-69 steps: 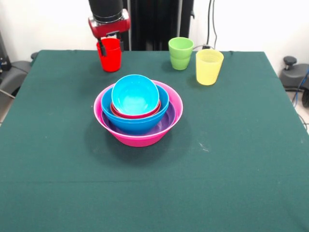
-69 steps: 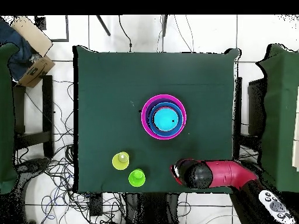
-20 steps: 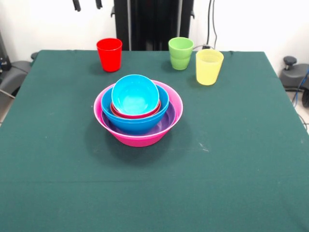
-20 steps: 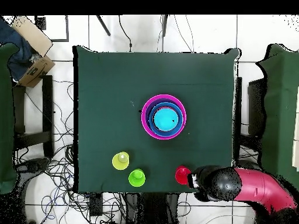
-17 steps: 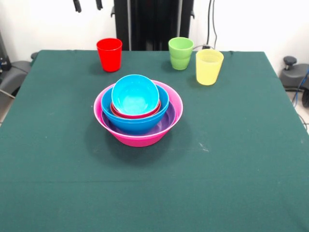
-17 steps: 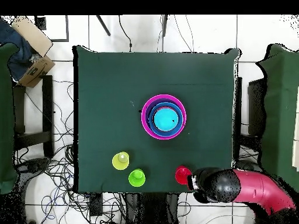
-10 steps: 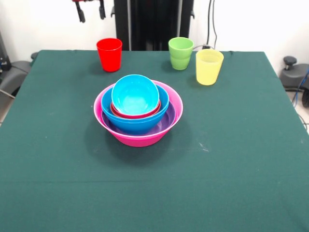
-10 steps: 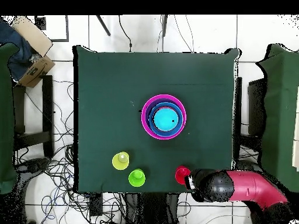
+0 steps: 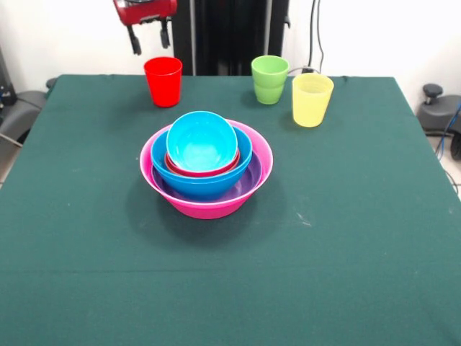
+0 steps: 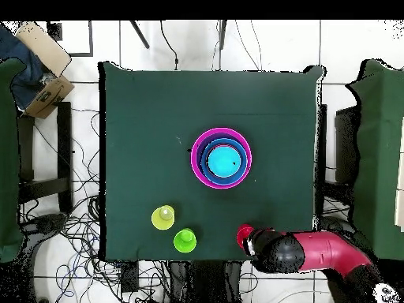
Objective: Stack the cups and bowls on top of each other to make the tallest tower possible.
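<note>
Front view: gripper (image 9: 149, 41) hangs above the far-left part of the green surface (image 9: 346, 238), up and a little left of the red cup (image 9: 163, 81). Two dark fingers (image 9: 135, 42) point down with a clear gap between them; nothing held, tips not touching the cup.

Red cup stands upright near the far edge, left side. Green cup (image 9: 270, 79) upright near the far edge, right of centre. Yellow cup (image 9: 312, 99) upright just beside the green one, to its right and slightly nearer; whether the two touch cannot be told.

Tower (image 9: 206, 166) sits about mid-surface, well apart from all three cups. Pink bowl (image 9: 209, 208) outermost; inside it a purple bowl (image 9: 248, 183), then a blue bowl (image 9: 202, 187), a magenta-red rim (image 9: 205, 171), and the cyan bowl (image 9: 202, 141) on top, open side up.

Overhead view: red arm (image 10: 323, 251) reaches in from the lower right, its dark end partly over the red cup (image 10: 243, 233). Green cup (image 10: 185, 240) and yellow cup (image 10: 163, 217) close together to its left. Tower (image 10: 221, 158) near centre.
</note>
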Action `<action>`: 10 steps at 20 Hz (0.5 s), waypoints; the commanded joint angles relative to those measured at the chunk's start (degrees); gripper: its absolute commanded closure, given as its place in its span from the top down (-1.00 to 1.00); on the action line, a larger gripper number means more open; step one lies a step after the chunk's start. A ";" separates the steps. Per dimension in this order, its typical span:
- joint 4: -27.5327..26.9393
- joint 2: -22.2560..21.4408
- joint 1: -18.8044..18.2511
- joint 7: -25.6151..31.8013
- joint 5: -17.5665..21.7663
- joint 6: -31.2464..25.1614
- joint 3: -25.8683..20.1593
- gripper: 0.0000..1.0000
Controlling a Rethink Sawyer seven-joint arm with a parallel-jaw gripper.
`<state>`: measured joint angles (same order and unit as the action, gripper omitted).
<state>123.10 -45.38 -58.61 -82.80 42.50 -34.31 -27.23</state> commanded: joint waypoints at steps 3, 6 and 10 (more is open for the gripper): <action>-1.95 8.06 3.45 -3.51 8.81 7.84 3.42 1.00; -2.25 8.41 3.81 -3.54 9.23 8.50 3.95 1.00; -2.09 7.88 2.89 -2.05 8.74 8.20 3.44 1.00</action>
<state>123.05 -39.59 -57.49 -82.80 46.90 -30.02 -24.36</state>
